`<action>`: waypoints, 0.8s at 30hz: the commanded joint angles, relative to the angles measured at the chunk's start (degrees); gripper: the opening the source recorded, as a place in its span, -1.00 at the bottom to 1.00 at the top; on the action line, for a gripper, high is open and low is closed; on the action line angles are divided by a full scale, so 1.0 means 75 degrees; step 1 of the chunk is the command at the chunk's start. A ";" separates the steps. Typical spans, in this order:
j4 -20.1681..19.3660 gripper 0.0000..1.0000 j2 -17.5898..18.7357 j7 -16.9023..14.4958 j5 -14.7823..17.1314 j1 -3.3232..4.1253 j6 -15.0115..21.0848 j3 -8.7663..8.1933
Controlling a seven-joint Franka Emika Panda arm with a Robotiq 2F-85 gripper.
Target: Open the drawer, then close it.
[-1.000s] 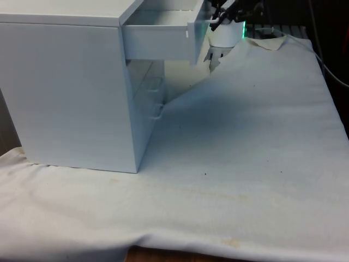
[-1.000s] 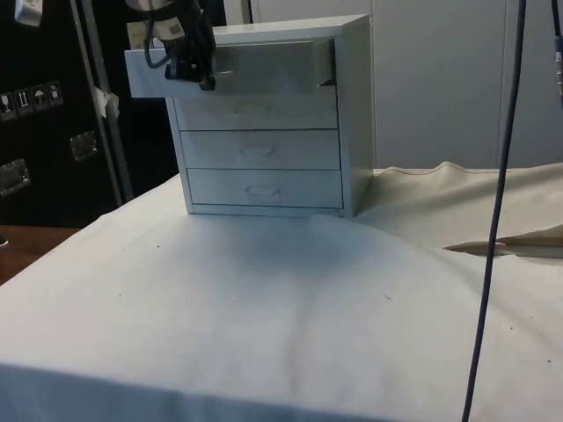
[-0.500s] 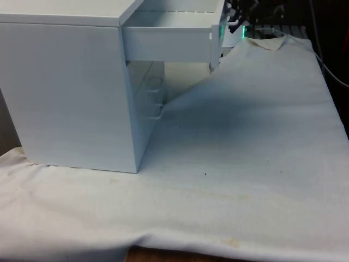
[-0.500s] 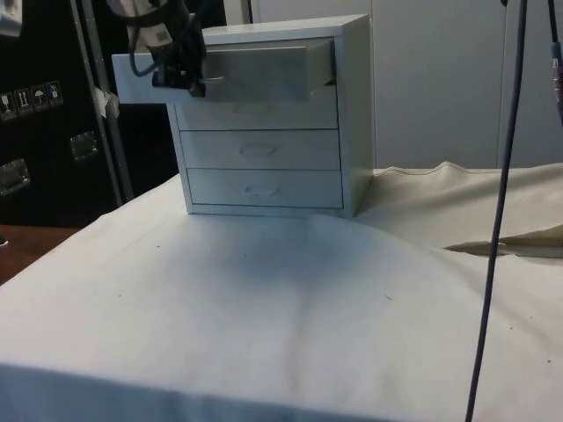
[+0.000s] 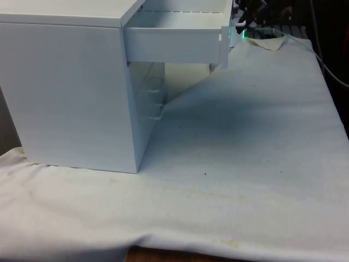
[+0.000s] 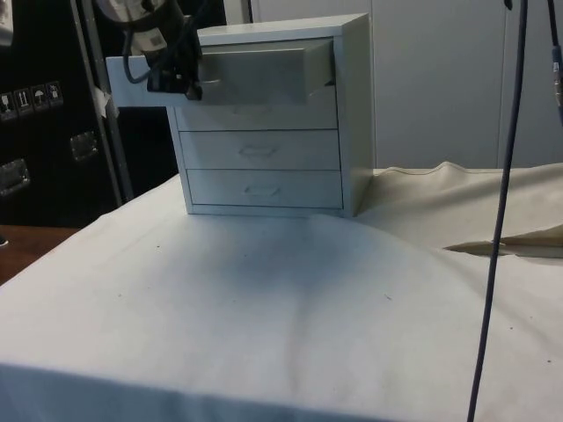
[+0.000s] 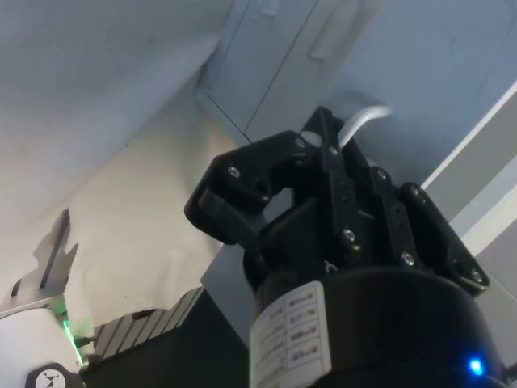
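White top drawer (image 5: 172, 41) pulled out toward front view's right, jaws (image 6: 180, 77) gripping handle (image 7: 359, 121)

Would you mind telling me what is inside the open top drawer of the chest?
The top drawer shows bare white inner walls in the front view; much of its floor is in view and bare, with no contents to be seen.

White chest of drawers (image 5: 71, 87), white cloth (image 5: 245, 164), black hand (image 6: 180, 75)

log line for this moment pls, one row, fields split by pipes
phase: opening | top drawer: pulled well out of chest of drawers | gripper: at drawer front, shut on handle | lower drawers: closed
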 commanded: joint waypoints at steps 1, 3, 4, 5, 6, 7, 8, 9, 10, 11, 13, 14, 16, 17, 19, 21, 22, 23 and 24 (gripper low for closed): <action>0.0069 -1.00 0.0023 0.0046 0.0031 0.0046 -0.0099 0.0031; 0.0046 -1.00 0.0015 0.0031 0.0023 0.0031 -0.0076 0.0031; 0.0038 -1.00 0.0015 0.0031 0.0023 0.0023 -0.0069 0.0023; -0.0008 -1.00 0.0008 0.0008 -0.0015 0.0000 -0.0008 0.0000; 0.0038 -1.00 0.0015 0.0023 0.0023 0.0023 -0.0061 0.0023; 0.0023 -1.00 0.0015 0.0023 0.0008 0.0015 -0.0046 0.0015; 0.0023 -1.00 0.0015 0.0023 0.0008 0.0015 -0.0046 0.0015; 0.0015 -1.00 0.0008 0.0023 0.0000 0.0008 -0.0038 0.0015; 0.0015 -1.00 0.0008 0.0015 0.0000 0.0008 -0.0038 0.0015; 0.0008 -1.00 0.0015 0.0015 0.0000 0.0008 -0.0031 0.0015; 0.0000 -0.99 0.0015 0.0015 -0.0008 0.0000 -0.0031 0.0008; 0.0000 -0.92 0.0008 0.0015 -0.0008 0.0000 -0.0023 0.0008; 0.0000 -0.83 0.0008 0.0015 -0.0008 -0.0008 -0.0015 0.0015; 0.0000 -0.74 0.0008 0.0015 -0.0015 -0.0008 -0.0015 0.0015; -0.0008 -0.52 0.0008 0.0015 -0.0015 -0.0008 -0.0015 0.0008; -0.0008 -0.31 0.0008 0.0015 -0.0015 -0.0008 -0.0008 0.0008; -0.0008 -0.16 0.0008 0.0015 -0.0015 -0.0008 -0.0008 0.0008; -0.0008 0.03 0.0008 0.0015 -0.0015 -0.0008 -0.0008 0.0008; -0.0008 0.14 0.0008 0.0015 -0.0015 -0.0008 -0.0008 0.0008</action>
